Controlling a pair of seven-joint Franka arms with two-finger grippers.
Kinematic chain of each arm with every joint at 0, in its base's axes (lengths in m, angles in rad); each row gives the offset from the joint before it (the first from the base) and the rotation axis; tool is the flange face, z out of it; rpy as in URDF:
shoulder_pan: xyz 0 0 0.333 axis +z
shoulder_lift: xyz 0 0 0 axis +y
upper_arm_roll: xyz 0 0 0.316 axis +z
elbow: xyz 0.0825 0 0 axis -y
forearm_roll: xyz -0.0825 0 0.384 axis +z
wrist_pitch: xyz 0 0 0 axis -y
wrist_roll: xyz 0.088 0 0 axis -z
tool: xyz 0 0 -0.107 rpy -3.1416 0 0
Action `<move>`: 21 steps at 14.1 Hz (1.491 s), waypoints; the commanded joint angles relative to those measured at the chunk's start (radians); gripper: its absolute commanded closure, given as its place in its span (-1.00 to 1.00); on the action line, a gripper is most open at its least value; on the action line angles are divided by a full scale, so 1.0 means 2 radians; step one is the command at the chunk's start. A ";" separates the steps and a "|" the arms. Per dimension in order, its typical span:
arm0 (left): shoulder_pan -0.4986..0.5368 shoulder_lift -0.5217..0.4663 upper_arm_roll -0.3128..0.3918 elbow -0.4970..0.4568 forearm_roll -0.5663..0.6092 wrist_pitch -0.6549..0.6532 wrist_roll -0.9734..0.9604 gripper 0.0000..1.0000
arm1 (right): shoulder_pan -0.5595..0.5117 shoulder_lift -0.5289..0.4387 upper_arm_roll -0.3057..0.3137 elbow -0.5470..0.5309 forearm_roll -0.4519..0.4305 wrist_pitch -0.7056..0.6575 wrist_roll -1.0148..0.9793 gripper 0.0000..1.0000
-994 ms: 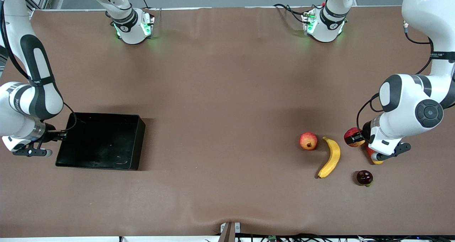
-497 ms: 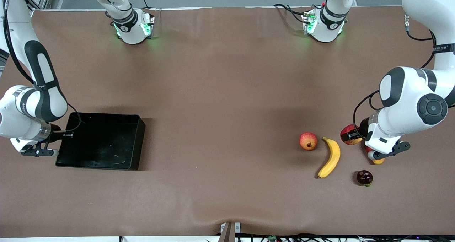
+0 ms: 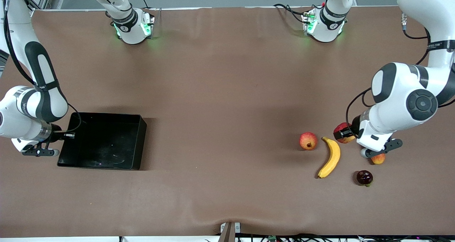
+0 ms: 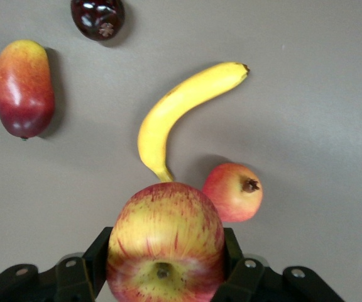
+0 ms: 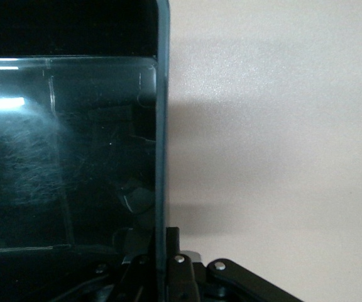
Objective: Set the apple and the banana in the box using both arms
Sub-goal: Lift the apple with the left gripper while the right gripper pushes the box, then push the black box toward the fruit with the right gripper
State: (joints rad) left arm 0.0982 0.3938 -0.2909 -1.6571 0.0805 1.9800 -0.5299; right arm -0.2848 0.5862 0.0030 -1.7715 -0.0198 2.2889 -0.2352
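Observation:
My left gripper (image 3: 347, 134) is shut on the apple (image 3: 341, 132), red with yellow streaks, and holds it above the table beside the banana's stem end. In the left wrist view the apple (image 4: 165, 242) fills the space between the fingers of that gripper (image 4: 165, 267). The yellow banana (image 3: 330, 157) (image 4: 175, 113) lies curved on the table. The black box (image 3: 103, 142) sits at the right arm's end with nothing in it. My right gripper (image 3: 66, 135) (image 5: 162, 245) is shut on the box's end wall (image 5: 161, 157), one finger on each side.
An orange-red round fruit with a crown (image 3: 308, 141) (image 4: 232, 192) lies beside the banana. A red-yellow mango (image 3: 378, 159) (image 4: 22, 88) sits under the left wrist, and a dark round fruit (image 3: 364, 177) (image 4: 97, 16) is nearer the front camera.
The right gripper has closed on the box's wall and the box shifted slightly. The left arm has carried the apple toward the banana, uncovering the mango.

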 commanded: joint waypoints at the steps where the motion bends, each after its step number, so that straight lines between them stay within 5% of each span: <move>1: 0.001 -0.011 -0.006 0.004 0.011 -0.017 -0.018 1.00 | -0.003 -0.010 0.011 0.018 -0.005 -0.007 -0.005 1.00; 7: 0.001 -0.011 -0.010 0.007 0.011 -0.030 -0.020 1.00 | 0.047 -0.027 0.014 0.152 0.001 -0.192 0.004 1.00; 13: 0.001 -0.011 -0.013 0.002 0.011 -0.036 -0.020 1.00 | 0.161 -0.048 0.013 0.154 0.024 -0.196 0.082 1.00; 21: -0.019 -0.004 -0.013 -0.014 0.011 -0.037 -0.020 1.00 | 0.335 -0.035 0.013 0.138 0.077 -0.175 0.326 1.00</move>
State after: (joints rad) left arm 0.0748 0.3953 -0.3123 -1.6719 0.0810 1.9202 -0.5488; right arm 0.3076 0.5255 0.0389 -1.4734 0.1126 1.9129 0.3153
